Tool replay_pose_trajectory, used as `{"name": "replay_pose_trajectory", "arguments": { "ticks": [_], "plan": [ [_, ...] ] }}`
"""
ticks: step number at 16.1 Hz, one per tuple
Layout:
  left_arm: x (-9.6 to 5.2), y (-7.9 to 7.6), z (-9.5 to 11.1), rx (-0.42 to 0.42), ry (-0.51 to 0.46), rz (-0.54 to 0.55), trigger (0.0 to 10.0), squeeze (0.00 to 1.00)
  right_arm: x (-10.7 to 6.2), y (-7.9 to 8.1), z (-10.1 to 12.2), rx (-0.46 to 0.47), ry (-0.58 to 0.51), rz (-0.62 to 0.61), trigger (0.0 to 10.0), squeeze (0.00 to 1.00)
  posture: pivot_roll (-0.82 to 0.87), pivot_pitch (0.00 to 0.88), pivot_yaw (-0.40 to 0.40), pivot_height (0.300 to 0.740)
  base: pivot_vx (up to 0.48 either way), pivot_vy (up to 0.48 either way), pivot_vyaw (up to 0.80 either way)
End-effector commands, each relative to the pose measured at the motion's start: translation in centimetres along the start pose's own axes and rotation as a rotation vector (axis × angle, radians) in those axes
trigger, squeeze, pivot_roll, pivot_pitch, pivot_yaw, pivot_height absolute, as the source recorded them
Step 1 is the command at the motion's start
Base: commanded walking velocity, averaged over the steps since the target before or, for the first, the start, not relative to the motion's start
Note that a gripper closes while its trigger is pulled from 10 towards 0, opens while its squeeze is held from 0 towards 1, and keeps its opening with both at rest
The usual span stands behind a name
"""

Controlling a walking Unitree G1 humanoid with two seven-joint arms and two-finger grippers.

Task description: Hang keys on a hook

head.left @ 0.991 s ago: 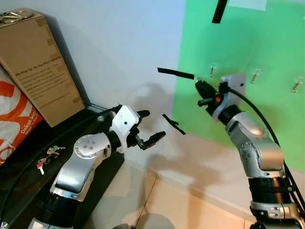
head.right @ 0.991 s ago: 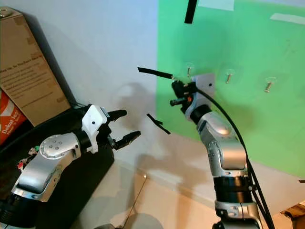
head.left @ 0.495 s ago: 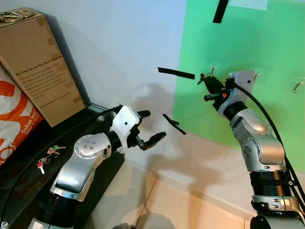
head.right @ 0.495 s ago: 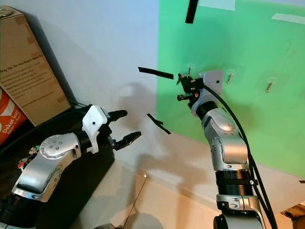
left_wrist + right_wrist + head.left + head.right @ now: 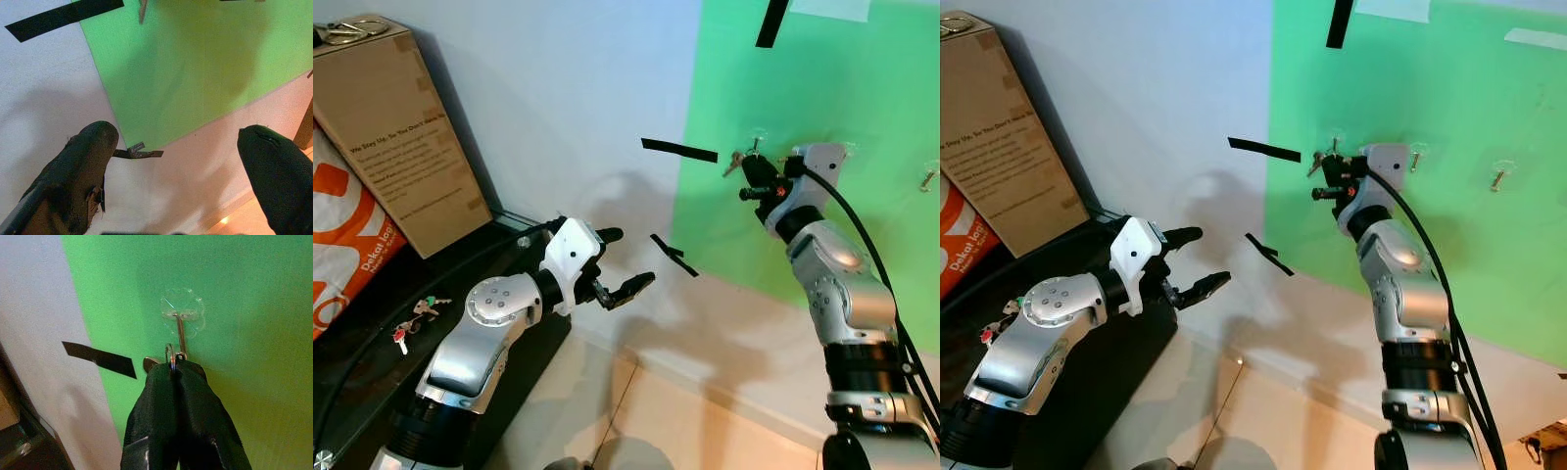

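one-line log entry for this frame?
phase: hanging | right gripper: shut on key ring, at hook on green sheet | left gripper: open, idle | ring on hook: cannot tell

keys [image 5: 168, 358] mostly hidden between right gripper [image 5: 175, 368] fingers, ring-to-hook [image 5: 181, 333] contact too small to tell

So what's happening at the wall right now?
The right gripper is up at the green board, jaws shut on the keys, with the key ring right at the leftmost hook. It hasn't let go yet. The left gripper hangs open, low beside the black table, where another bunch of keys lies.
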State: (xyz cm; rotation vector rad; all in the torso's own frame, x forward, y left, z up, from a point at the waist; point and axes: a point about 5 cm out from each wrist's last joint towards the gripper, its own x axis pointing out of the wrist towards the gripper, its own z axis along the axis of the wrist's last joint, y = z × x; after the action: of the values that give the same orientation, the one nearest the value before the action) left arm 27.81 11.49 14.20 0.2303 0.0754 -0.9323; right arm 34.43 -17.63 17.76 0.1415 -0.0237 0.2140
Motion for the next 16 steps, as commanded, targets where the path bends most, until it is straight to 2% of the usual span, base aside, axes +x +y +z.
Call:
{"name": "replay_pose_trajectory", "arguments": {
  "ticks": [1,6,8,12,16],
  "plan": [
    [0.0,0.3,0.5,0.027,-0.002,-0.008,10.0,0.00,0.1,-1.2,0.0,0.045,0.014,-0.079,10.0,0.00,-0.07,0.000,0.036,0.740,0.000,0.000,0.00],
    [0.0,0.3,0.5,0.027,-0.002,-0.014,10.0,0.00,0.2,-2.9,-0.2,0.242,0.022,-0.187,10.0,0.00,-0.07,0.000,0.039,0.740,0.000,0.000,0.00],
    [0.0,0.3,0.6,0.029,-0.001,-0.016,10.0,0.00,0.0,-3.0,-0.3,0.223,0.027,-0.177,10.0,0.00,-0.07,0.000,0.040,0.740,0.000,0.000,0.00],
    [0.1,0.3,0.6,0.031,-0.001,-0.021,10.0,0.00,-0.8,-1.6,-0.8,0.169,0.054,-0.039,10.0,0.00,-0.07,0.000,0.042,0.740,0.000,0.000,0.00],
    [0.2,0.2,0.6,0.030,-0.004,-0.027,10.0,0.00,-1.2,0.0,0.3,0.151,-0.001,0.114,10.0,0.00,-0.08,0.000,0.044,0.740,0.000,0.000,0.00]
  ]
}}
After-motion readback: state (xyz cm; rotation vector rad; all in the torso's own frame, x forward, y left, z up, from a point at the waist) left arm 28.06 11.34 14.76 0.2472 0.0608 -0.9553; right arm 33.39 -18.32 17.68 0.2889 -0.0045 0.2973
